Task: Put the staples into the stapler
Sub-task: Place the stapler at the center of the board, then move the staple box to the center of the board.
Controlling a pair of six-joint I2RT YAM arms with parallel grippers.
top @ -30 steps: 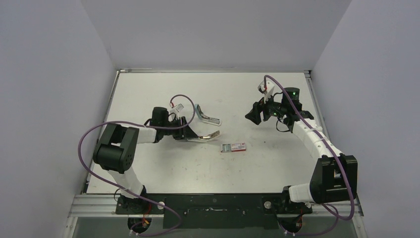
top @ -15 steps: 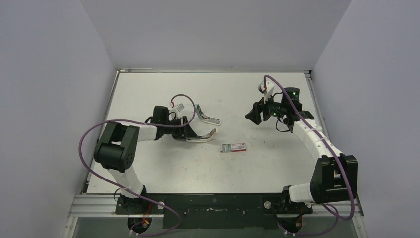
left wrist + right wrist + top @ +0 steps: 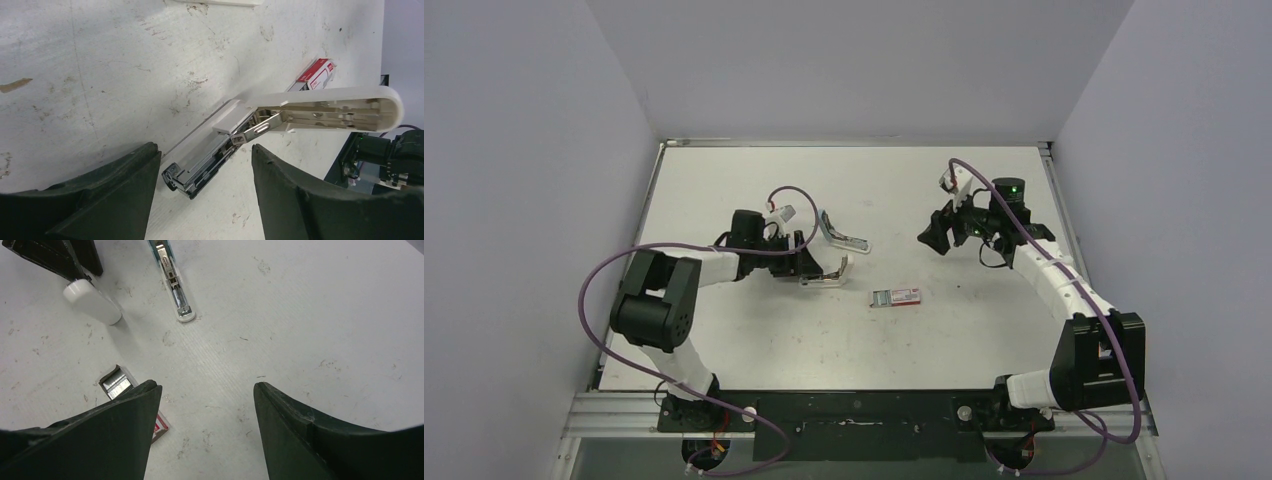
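Loading looks barely begun: just ahead of the left gripper, whose black fingers stand spread and hold nothing, the white plastic stapler with a chrome magazine lies hinged open, the magazine slanting away from the fingertips and the lid swung clear of it. Beyond it the small flat red-and-white cardboard box lies on the scuffed white table, its long axis roughly between the two grippers, with the silvery-grey staples showing at the open end nearer the stapler. Farther off the right gripper hovers spread and empty over bare table, so picking a strip, seating it and shutting the lid all remain.
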